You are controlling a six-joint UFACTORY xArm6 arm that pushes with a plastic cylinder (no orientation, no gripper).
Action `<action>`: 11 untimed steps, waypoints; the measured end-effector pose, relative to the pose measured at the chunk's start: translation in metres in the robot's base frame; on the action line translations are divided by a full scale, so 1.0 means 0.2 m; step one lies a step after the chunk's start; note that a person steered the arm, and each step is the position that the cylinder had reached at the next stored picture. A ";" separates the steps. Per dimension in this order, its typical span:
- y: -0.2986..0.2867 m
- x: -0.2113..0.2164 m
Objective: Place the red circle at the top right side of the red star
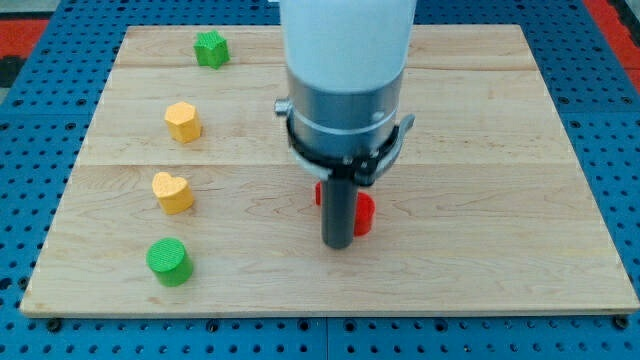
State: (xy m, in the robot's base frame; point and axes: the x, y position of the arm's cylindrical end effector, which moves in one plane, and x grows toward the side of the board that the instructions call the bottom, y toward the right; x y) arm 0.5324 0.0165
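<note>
My tip (337,246) down mid-worktop (500,150), against left red block (319,194) and right red block (364,213); mostly hidden, circle and star indistinguishable. No hand fitted, only rod. Risk: shoving wrong block, or dragging both together.

My tip (337,244) stands before two partly hidden red blocks (363,213) near the wooden board's (500,150) middle.

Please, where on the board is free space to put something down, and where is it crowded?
Free: the view's right half of the board, right of my tip. Also the strip between the left column, green star to green cylinder, and the arm. Crowded: around my tip, where red blocks sit partly hidden.
</note>
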 end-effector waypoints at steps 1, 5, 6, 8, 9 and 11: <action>0.04 -0.16; 0.49 -0.09; 0.52 -0.23; 0.38 -0.42; 0.50 -0.16; 0.43 -0.41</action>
